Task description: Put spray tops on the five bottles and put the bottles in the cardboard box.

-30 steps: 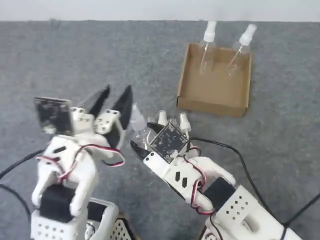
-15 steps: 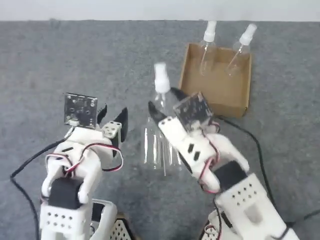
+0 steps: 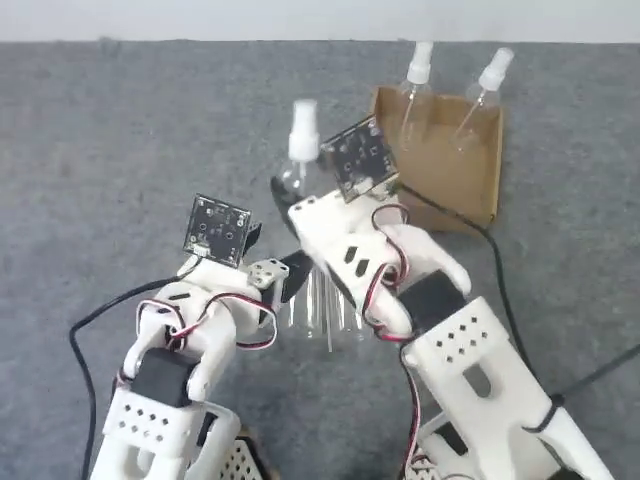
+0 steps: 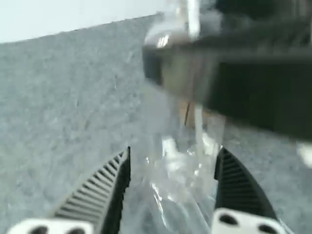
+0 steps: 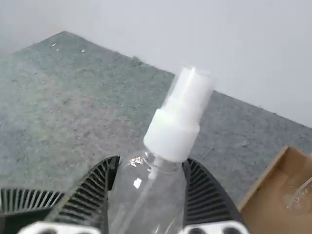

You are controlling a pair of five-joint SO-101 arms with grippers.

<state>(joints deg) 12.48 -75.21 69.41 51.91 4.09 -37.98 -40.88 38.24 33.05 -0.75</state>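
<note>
Two ribbed fingers (image 5: 90, 195) of the right gripper (image 5: 146, 197), clenched on either side of a clear held bottle (image 5: 146, 183), just below its shoulder. On the neck, a white spray top (image 5: 178, 122), seated, leaning toward the upper right of the right wrist frame.

Seen from the high view: right gripper (image 3: 292, 195) and held bottle (image 3: 293, 177) above the centre, spray top (image 3: 303, 118) uppermost, just left of the cardboard box (image 3: 440, 185).

Spread wide and released, the fingers (image 4: 109, 190) of the left gripper (image 4: 170, 187), with the lower end of the held bottle in the gap. Contact with either finger: cannot tell.

From above, left gripper (image 3: 285, 272) a little left of centre, at the left edge of the clear bottles (image 3: 330, 305). Across those bottles, the right arm.

Farther out, the cardboard box in the upper right. Inside, against its far wall, a capped bottle (image 3: 413, 105) beside a second capped bottle (image 3: 478, 105), both white tops poking past the rim. One corner of the cardboard box (image 5: 275, 195) at the lower right of the right wrist frame.

Under everything, grey table cover (image 3: 120, 130).
</note>
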